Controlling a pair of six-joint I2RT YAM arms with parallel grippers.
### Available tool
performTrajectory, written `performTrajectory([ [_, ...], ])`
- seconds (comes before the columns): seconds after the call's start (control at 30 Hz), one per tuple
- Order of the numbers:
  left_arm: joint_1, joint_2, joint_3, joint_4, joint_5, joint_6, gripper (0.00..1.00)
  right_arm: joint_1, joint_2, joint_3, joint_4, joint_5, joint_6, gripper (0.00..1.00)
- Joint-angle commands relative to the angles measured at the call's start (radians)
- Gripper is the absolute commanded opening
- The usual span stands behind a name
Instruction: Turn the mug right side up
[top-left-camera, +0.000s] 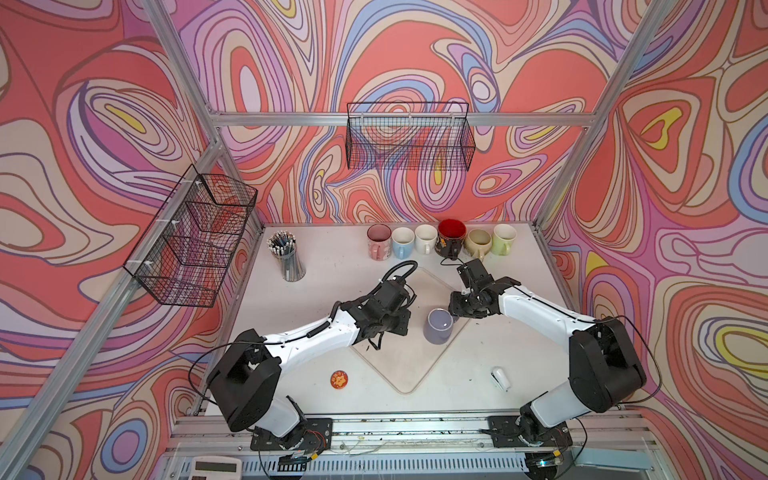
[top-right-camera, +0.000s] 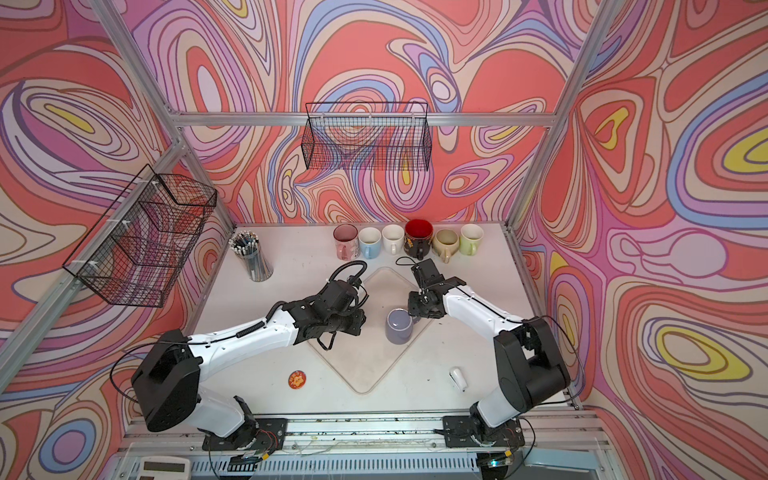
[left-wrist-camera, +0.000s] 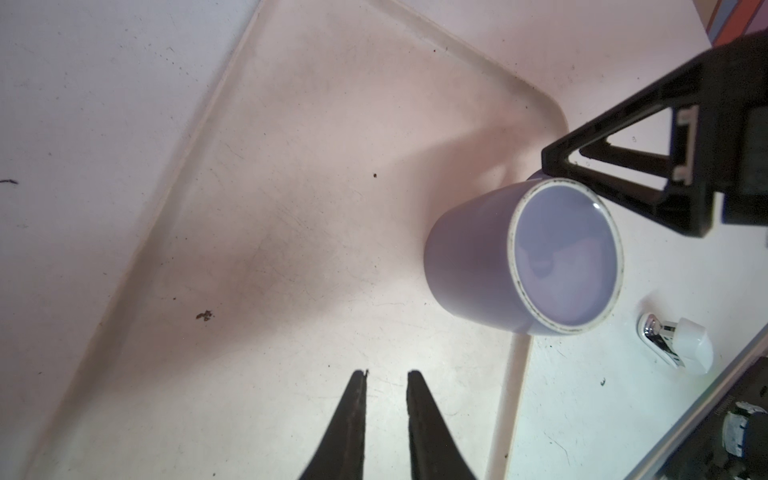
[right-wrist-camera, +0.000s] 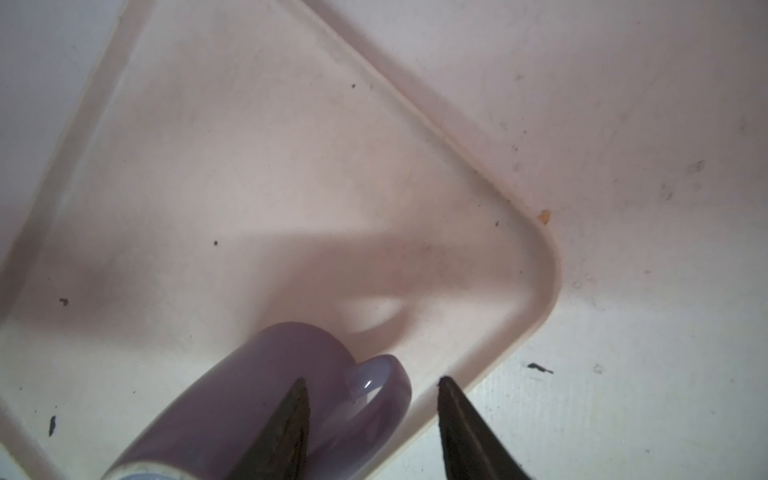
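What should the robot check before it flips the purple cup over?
1. Lilac ceramic mug stands upside down, base up: ok, ready to turn.
2. Mug handle sits between the right gripper's open jaws: ok.
3. Jaws clamped on the handle: not ok, a gap shows.
4. Left gripper empty, apart from the mug: ok.
5. Bare beige tray around the mug for setting it down: ok.

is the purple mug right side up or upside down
Upside down: the purple mug stands on the tray, its closed flat base with an unglazed ring facing up, no opening showing.
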Motion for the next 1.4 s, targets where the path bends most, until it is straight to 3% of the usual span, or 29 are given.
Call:
performTrajectory([
  [0.0, -0.004, -0.039, -0.021, 0.012, -0.029, -0.011, 0.22, 0.043, -0.043, -0.028, -0.033, 0.004, 0.011, 0.50],
  [0.57, -0.002, -0.125, -0.053, -0.025, -0.128, -0.002, 0.22, 0.244, -0.157, -0.122, -0.054, 0.026, 0.108, 0.47],
  [0.87, 0.013, -0.280, -0.071, -0.104, -0.224, 0.002, 0.26, 0.335, -0.163, -0.149, -0.037, 0.008, 0.100, 0.48],
  [1.13, 0.031, -0.422, -0.120, -0.142, -0.284, -0.002, 0.50, 0.341, -0.239, -0.107, -0.119, 0.034, 0.023, 0.51],
  [1.37, 0.042, -0.463, -0.134, -0.161, -0.345, -0.013, 0.61, 0.408, -0.244, -0.070, -0.164, 0.076, -0.053, 0.53],
])
